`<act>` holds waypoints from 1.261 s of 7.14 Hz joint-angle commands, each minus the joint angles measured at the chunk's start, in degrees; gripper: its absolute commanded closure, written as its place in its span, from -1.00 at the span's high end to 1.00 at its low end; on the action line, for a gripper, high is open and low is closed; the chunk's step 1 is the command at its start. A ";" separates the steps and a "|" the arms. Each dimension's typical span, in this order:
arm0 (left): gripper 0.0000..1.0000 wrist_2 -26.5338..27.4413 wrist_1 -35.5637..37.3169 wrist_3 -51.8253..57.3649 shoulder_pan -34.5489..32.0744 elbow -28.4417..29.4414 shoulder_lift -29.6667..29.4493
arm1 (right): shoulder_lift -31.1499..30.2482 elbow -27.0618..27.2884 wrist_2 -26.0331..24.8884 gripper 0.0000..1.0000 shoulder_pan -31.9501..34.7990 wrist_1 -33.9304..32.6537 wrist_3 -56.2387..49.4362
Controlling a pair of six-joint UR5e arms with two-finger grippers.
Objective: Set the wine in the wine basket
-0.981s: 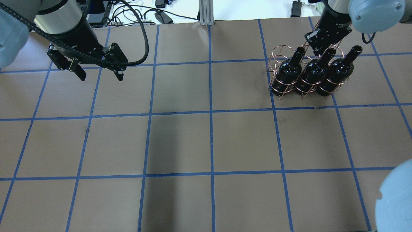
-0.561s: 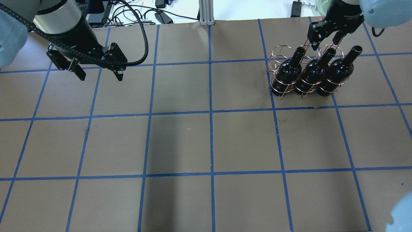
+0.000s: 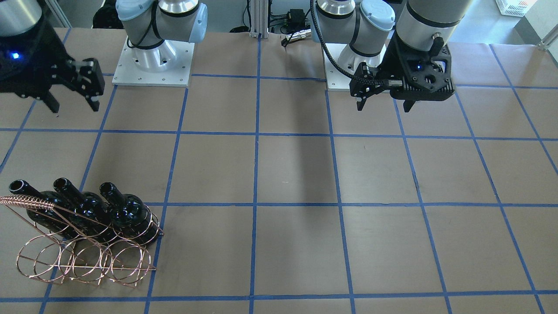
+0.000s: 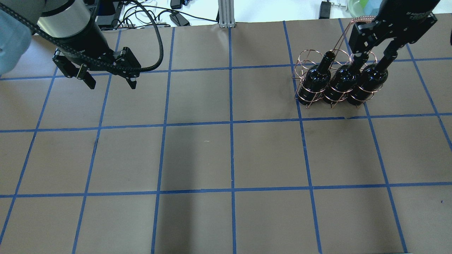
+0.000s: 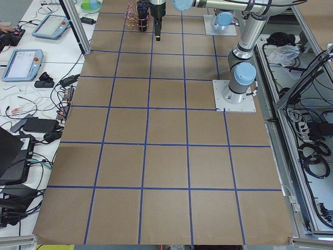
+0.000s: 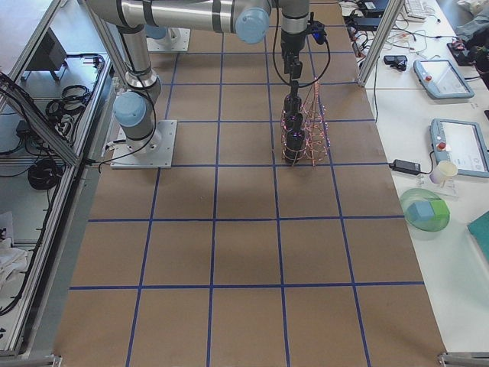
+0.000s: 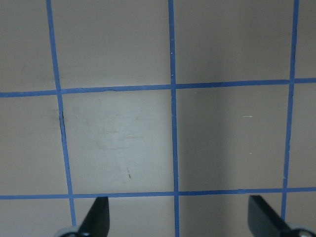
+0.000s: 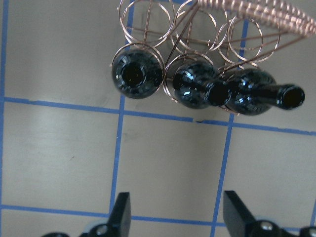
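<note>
Three dark glossy wine bottles (image 4: 316, 79) (image 4: 340, 80) (image 4: 369, 79) stand side by side in the near hoops of the copper wire basket (image 4: 303, 60) at the table's far right. The front view shows the bottles (image 3: 126, 213) and the basket's empty hoops (image 3: 87, 261). My right gripper (image 4: 373, 53) is open and empty, up above the bottle necks and apart from them. Its wrist view looks down on the bottles (image 8: 137, 74) with its gripper (image 8: 178, 212) spread. My left gripper (image 4: 111, 83) is open and empty at the far left; it also shows in the front view (image 3: 384, 104).
The basket's twisted wire handle (image 4: 360, 18) rises beside my right gripper. The brown table has a blue tape grid (image 4: 231, 123). Cables and devices (image 4: 176, 17) lie beyond the far edge. The left wrist view shows only bare table (image 7: 118, 138).
My right gripper has risen and drifted right, away from the bottle necks, and opened. The bottles and basket have stayed put. The left arm has not moved.
</note>
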 commanded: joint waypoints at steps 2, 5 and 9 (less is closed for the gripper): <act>1.00 -0.35 0.06 0.16 0.03 0.00 0.04 | -2.32 3.48 0.13 0.99 9.13 1.94 11.12; 1.00 -0.09 0.33 0.95 0.03 0.09 0.30 | -0.91 4.37 0.21 0.99 9.68 -6.43 12.47; 1.00 -0.26 1.20 0.43 0.03 0.70 0.39 | -1.26 3.85 -0.05 1.00 9.33 -10.38 12.55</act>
